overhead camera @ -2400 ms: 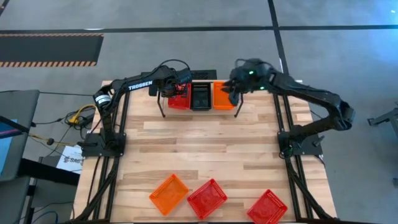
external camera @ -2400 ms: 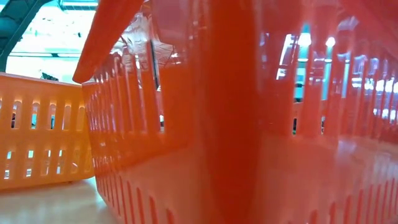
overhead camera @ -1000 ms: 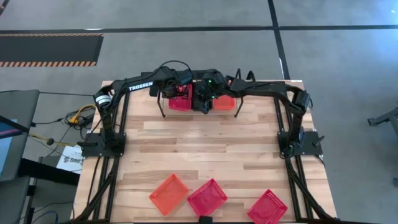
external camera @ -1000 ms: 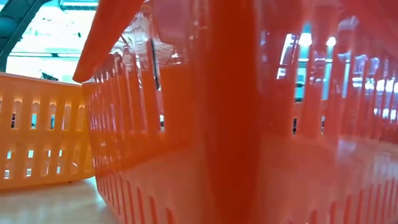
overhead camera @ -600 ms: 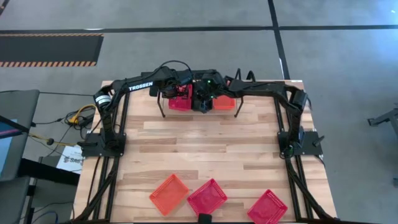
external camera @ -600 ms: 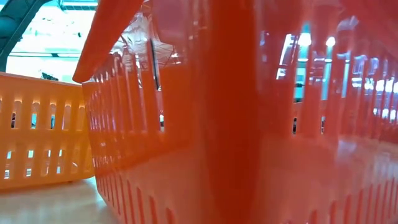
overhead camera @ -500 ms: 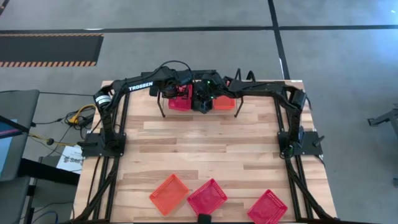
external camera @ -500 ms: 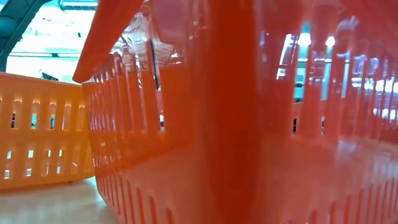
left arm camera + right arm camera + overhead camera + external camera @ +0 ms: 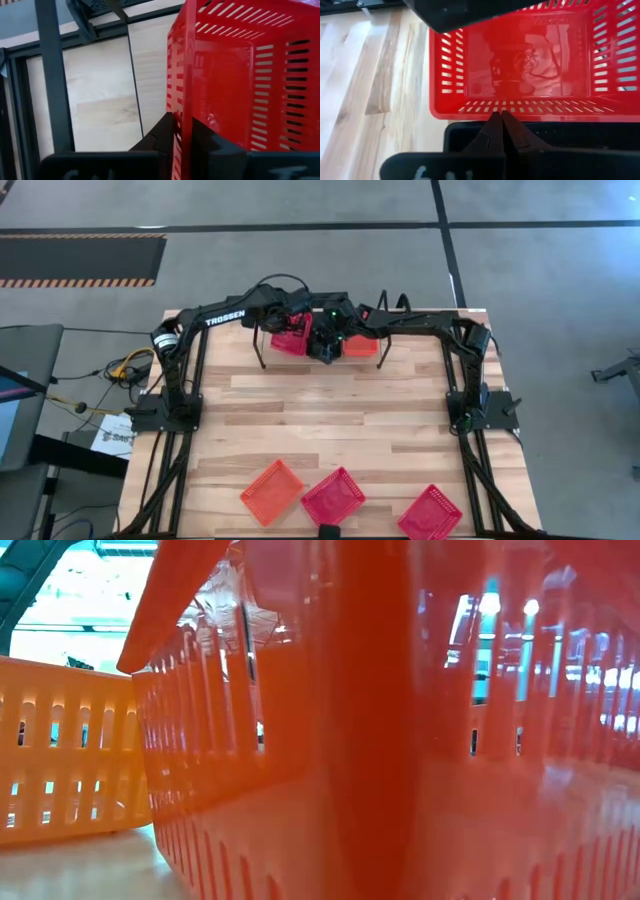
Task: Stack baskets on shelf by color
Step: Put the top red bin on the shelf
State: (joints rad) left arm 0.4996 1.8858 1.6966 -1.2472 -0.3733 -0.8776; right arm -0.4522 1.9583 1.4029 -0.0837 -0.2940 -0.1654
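Observation:
On the shelf (image 9: 381,358) at the table's far side stand a red basket (image 9: 288,340) at its left end, a black basket (image 9: 465,132) in the middle and an orange basket (image 9: 362,346) at its right end. My left gripper (image 9: 290,322) is shut on the red basket (image 9: 240,75). My right gripper (image 9: 320,340) reaches over the black basket. It is shut, and its tips (image 9: 500,119) stand at the red basket's side wall (image 9: 520,107). My left gripper pinches one side wall of the red basket near its rim (image 9: 183,107), one finger (image 9: 161,134) outside the wall and one finger (image 9: 212,137) inside. The basket stands upright with its open side up. My right gripper's shut fingertips meet the top rim of the red basket's side wall (image 9: 501,110), coming at a downward slant from the shelf's middle over the black basket; whether they push it I cannot tell.
Three loose baskets lie near the table's front edge: an orange basket (image 9: 270,490), a red basket (image 9: 333,498) that fills the low view (image 9: 400,740), and a red basket (image 9: 430,512). Bare wooden tabletop (image 9: 330,415) lies between them and the shelf.
The red basket in my left gripper has shifted a little on the shelf and now sits slightly askew. My right gripper has shut and come down over the black basket.

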